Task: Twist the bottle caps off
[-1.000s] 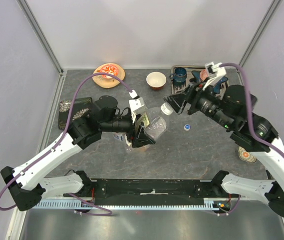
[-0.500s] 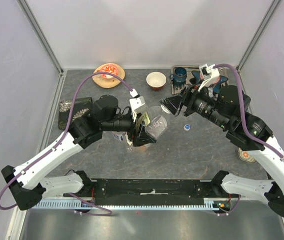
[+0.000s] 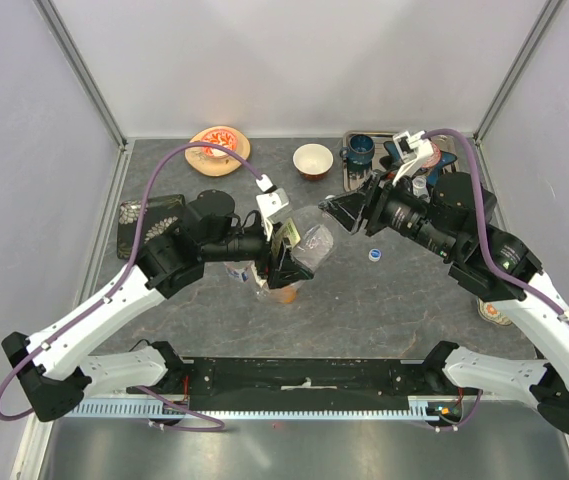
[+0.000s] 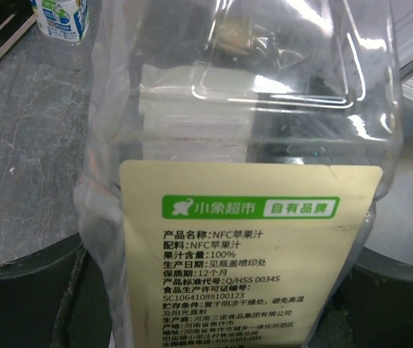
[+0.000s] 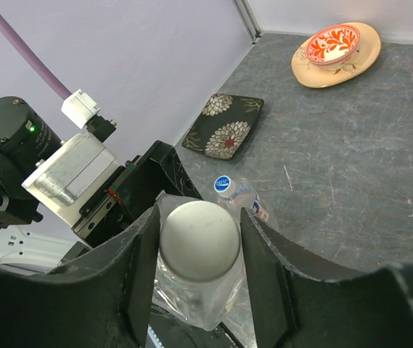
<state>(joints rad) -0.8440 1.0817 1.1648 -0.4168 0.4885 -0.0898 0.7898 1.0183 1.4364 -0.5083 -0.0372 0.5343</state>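
Right wrist view: the right gripper (image 5: 199, 250) has its two dark fingers (image 5: 139, 268) set close on either side of the white cap (image 5: 199, 241) of the tall bottle (image 5: 191, 297), touching or almost touching its rim (whether they truly pinch it I cannot tell). The cap faces straight into this camera, round and plain. Beyond the fingers, a short bottle (image 5: 236, 194) with a blue cap and blue label stands on the grey table (image 5: 337, 159). Farther off lie a dark flowered plate (image 5: 224, 134) and an orange bowl (image 5: 335, 45) on a tan plate.

From the top view, the left gripper (image 3: 286, 256) clasps the tall bottle's (image 3: 310, 244) body and holds it above the table, tilted with its neck pointing right toward the right gripper (image 3: 342, 210), which meets it at the cap. Just below the left gripper an orange bottle (image 3: 284, 292) stands on the table, partly hidden. A loose blue cap (image 3: 374, 255) lies below the right gripper.

The left wrist camera is filled by the tall bottle (image 4: 250, 145): clear, crinkled plastic with a cream label printed in Chinese and a green logo band, gripped between dark fingers (image 4: 25, 297) at the bottom corners. Another short bottle (image 4: 61, 18) shows at the upper left.
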